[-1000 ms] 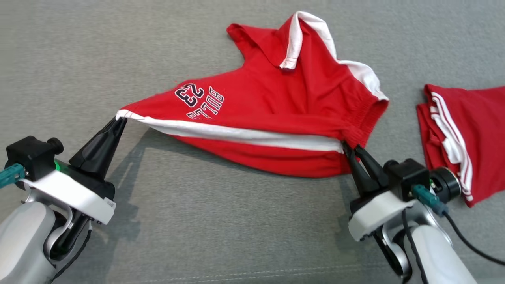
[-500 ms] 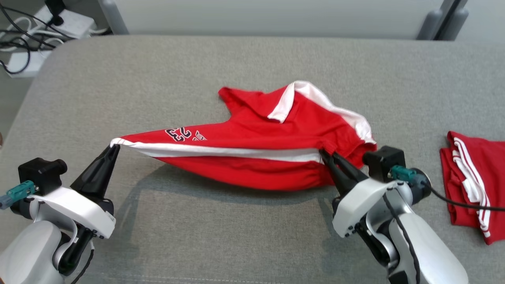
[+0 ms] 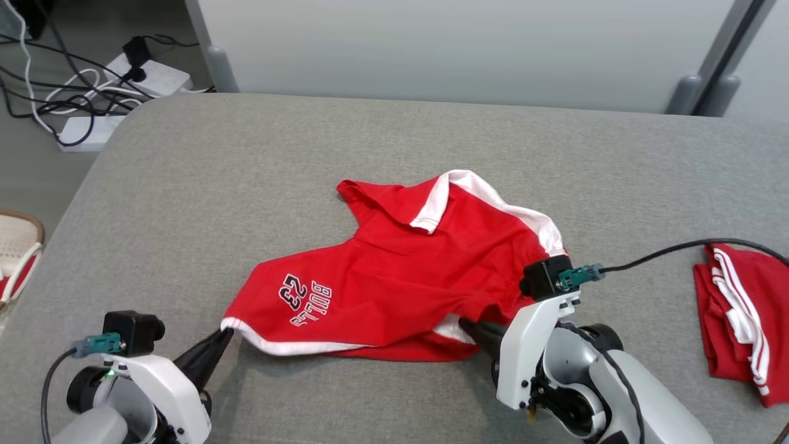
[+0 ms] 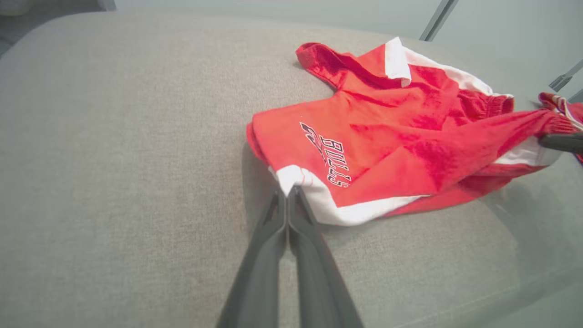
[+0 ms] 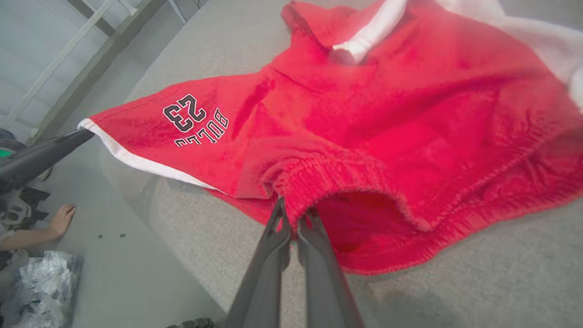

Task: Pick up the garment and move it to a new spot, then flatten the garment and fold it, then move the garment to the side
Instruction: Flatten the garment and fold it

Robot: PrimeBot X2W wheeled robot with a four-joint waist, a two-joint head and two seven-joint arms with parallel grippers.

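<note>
Slackened since, the garment [image 3: 394,277] sags (left gripper [image 3: 225,333] clamps its hem, right gripper [image 3: 466,322] its waistband)

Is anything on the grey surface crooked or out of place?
Yes. The red shorts lie bunched and skewed, one leg folded over at the far side, while the left gripper and right gripper pinch the near edge.

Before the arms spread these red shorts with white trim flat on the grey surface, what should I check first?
1. Left gripper shut on the white hem corner of the red white-trimmed shorts: ok.
2. Right gripper shut on the elastic waistband: ok.
3. Shorts lying flat on the grey fabric surface: not ok, far leg bunched and folded over.
4. Folded red striped garment apart from the shorts: ok.
5. Person's hand away from the arms' path: ok.
</note>
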